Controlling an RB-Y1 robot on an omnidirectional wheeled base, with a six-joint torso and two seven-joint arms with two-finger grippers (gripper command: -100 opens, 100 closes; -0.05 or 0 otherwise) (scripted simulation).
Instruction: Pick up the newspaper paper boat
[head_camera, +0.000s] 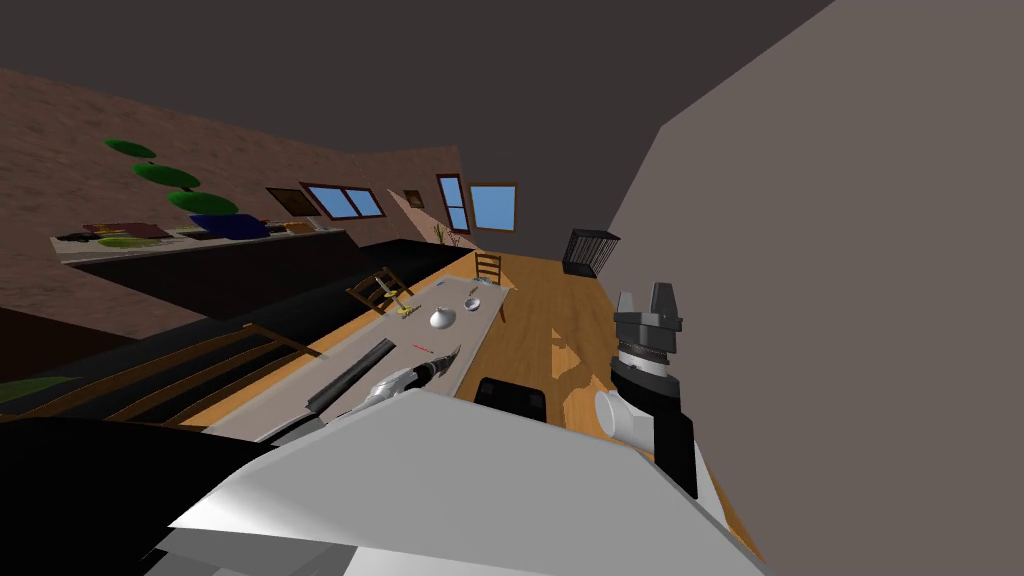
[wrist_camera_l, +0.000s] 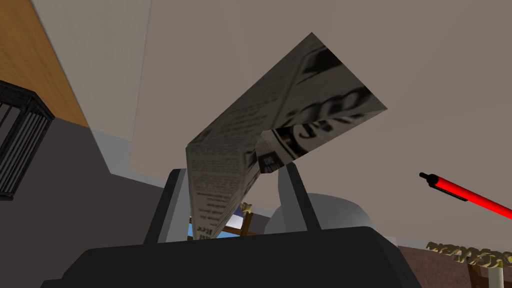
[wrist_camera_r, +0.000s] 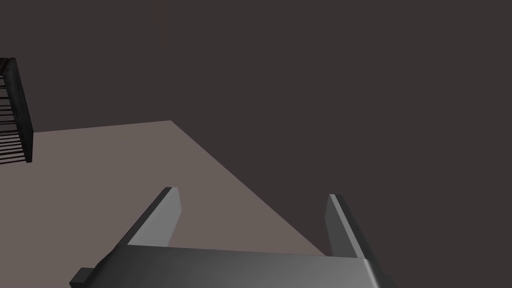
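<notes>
The left gripper (wrist_camera_l: 232, 167) has the newspaper paper boat (wrist_camera_l: 280, 100) between its fingers (wrist_camera_l: 172, 212), low over the desk (wrist_camera_l: 425, 100) and just beside the red pen (wrist_camera_l: 467, 196). The fingers stand narrower than a free, open pair and close on the boat's near end. One blade lies flat against the printed hull. The other sits close at the inner fold, though contact on that side is hard to confirm.

That end is probably chosen because the folded layers meet there and give the thin blades something firmer to press than a single sheet. The rest of the boat juts out past the fingertips at a slant, which suits so light a thing. Whether its far end has come off the desk I cannot tell.

The pen lies well clear of the blades, so I judge a lift would not drag it along. A white round vessel (head_camera: 442, 318) stands beyond the pen, further along the desk and out of the way.

The right gripper (head_camera: 655, 295) is raised far from the pen, over by the wall (head_camera: 850, 250), with its fingers (wrist_camera_r: 167, 215) spread wide and empty. It plays no part here and is likely parked there to stay out of the left arm's way.

The step in hand looks like the grasp itself. What is left is a gentle upward lift without squeezing harder, since paper creases easily.
</notes>
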